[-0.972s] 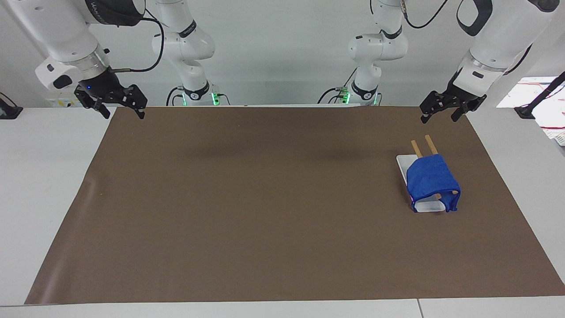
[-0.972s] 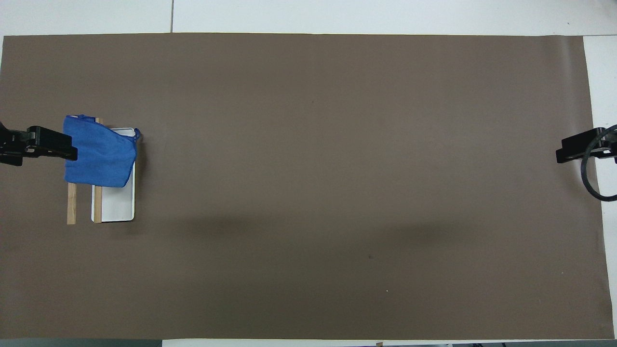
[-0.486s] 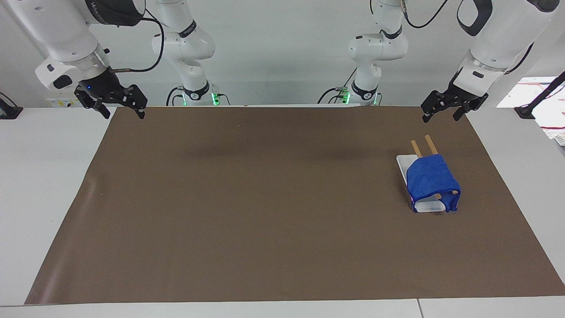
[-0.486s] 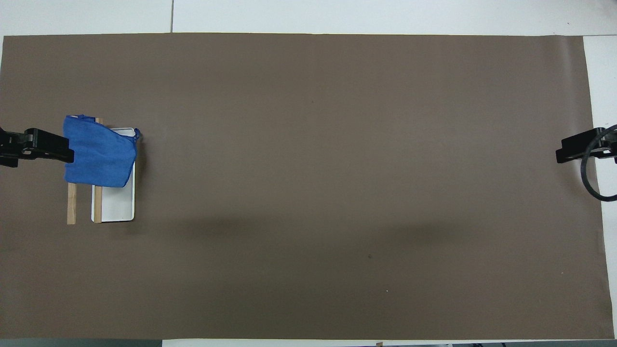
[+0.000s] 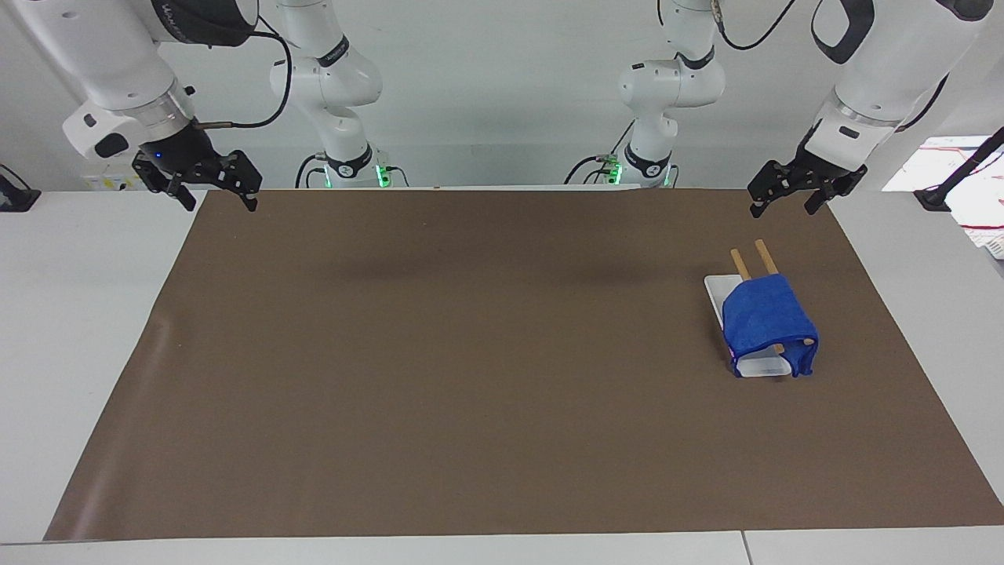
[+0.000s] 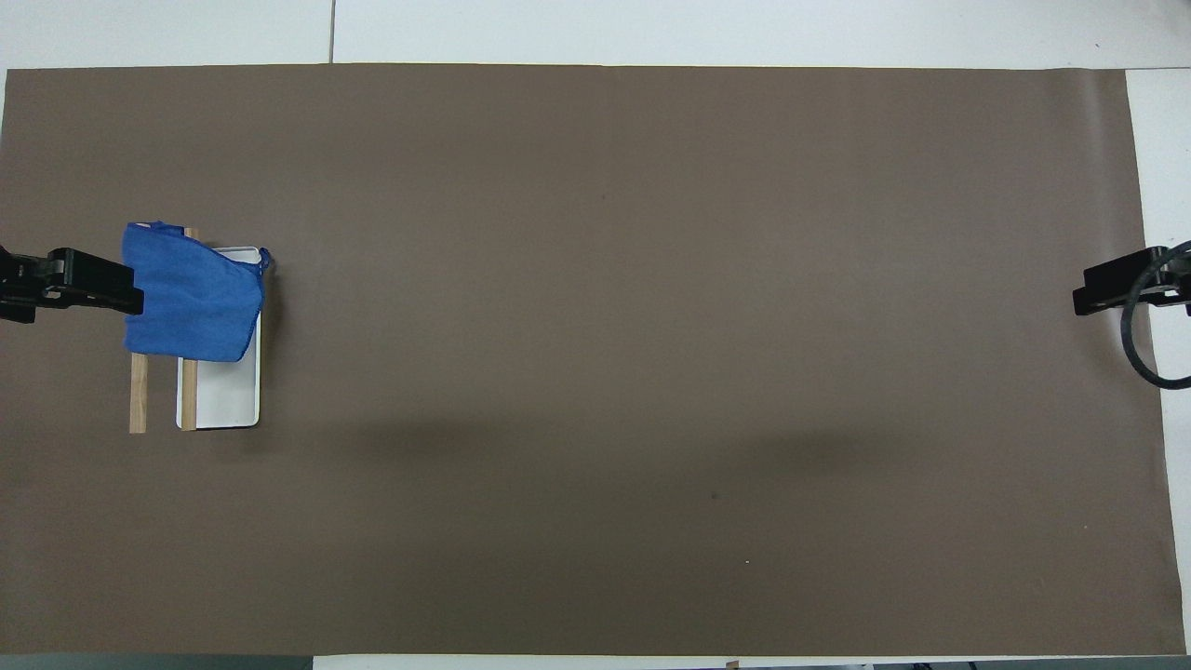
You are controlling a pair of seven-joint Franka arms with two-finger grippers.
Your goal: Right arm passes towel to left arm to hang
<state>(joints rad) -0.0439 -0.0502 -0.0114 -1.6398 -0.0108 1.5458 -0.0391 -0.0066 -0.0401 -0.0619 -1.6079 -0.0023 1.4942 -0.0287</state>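
Observation:
The blue towel [image 5: 765,318] hangs draped over two wooden bars [image 5: 765,255] of a rack with a white base [image 5: 715,292], at the left arm's end of the brown mat. In the overhead view the towel [image 6: 191,298] covers the part of the bars [image 6: 138,395] and base [image 6: 228,395] farther from the robots. My left gripper [image 5: 782,208] is open and empty, raised over the mat's edge on its side, apart from the towel. It also shows in the overhead view [image 6: 93,288]. My right gripper [image 5: 220,202] is open and empty, waiting over the mat's opposite edge.
The brown mat [image 5: 471,353] covers most of the white table. Two slimmer white arms with green base lights [image 5: 353,169] stand at the robots' edge of the table. Papers and a black stand [image 5: 957,180] lie off the mat at the left arm's end.
My left gripper has barely moved. The towel, the rack and the right arm have not moved.

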